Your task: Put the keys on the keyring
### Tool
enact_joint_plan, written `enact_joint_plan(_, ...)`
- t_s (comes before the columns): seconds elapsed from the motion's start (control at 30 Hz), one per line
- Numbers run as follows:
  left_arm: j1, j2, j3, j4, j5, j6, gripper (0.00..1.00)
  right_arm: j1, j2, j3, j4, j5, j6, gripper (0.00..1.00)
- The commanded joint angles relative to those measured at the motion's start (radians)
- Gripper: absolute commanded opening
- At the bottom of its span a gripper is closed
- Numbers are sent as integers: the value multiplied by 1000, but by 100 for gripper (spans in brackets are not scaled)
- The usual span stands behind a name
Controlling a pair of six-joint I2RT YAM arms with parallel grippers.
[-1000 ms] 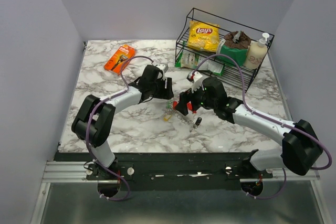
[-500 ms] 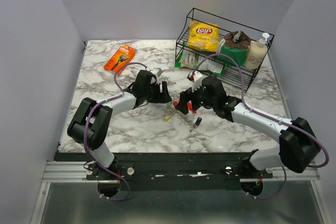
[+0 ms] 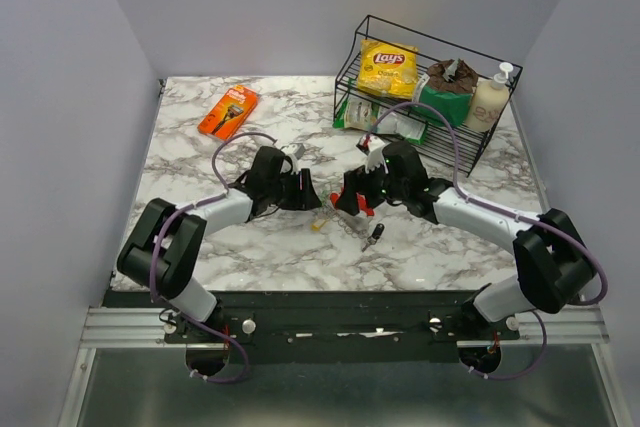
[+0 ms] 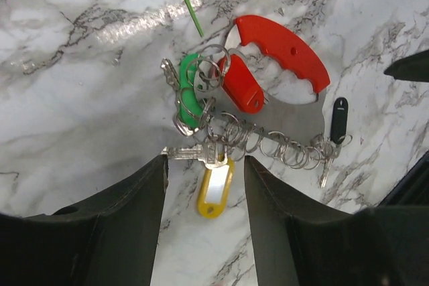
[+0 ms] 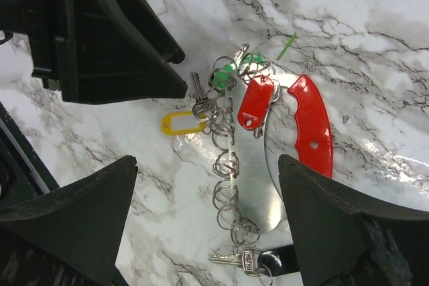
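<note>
The keyring (image 4: 285, 46), a grey metal plate with a curved red side, lies flat on the marble, with a row of small split rings along its straight edge. A green-tagged key (image 4: 190, 93) and a red-tagged key (image 4: 241, 85) lie by its one end, a black-headed key (image 4: 339, 120) by the other. A silver key with a yellow tag (image 4: 213, 192) lies just beyond the open fingers of my left gripper (image 4: 204, 173). My right gripper (image 5: 208, 165) is open wide above the keyring (image 5: 312, 125) and its rings. From above, both grippers (image 3: 303, 190) (image 3: 352, 197) flank the bunch (image 3: 325, 217).
A black wire rack (image 3: 430, 87) at the back right holds a yellow chips bag, a green pack and a lotion bottle. An orange razor pack (image 3: 228, 110) lies at the back left. A thin green sliver (image 4: 193, 6) lies beyond the keys.
My left gripper has moved nearer and lower, coming down beside the bunch of keys. My right gripper has shifted slightly left. The keys and keyring have not moved.
</note>
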Motion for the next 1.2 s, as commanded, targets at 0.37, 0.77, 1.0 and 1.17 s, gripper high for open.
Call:
enact_joint_plan(0.37, -146, -56, -61, 149, 66, -8, 55, -75, 92, 26, -35, -108, 82, 79)
enact_joint_plan(0.77, -208, 55, -45, 219, 28, -8, 51, -158, 38, -34, -15, -130, 111, 75)
enact_joint_plan(1.0, -209, 101, -48, 248, 28, 4, 46, -183, 26, -49, -15, -150, 113, 74)
enact_joint_plan(1.17, -209, 116, -53, 273, 33, 3, 40, -191, 23, -56, -15, -153, 111, 74)
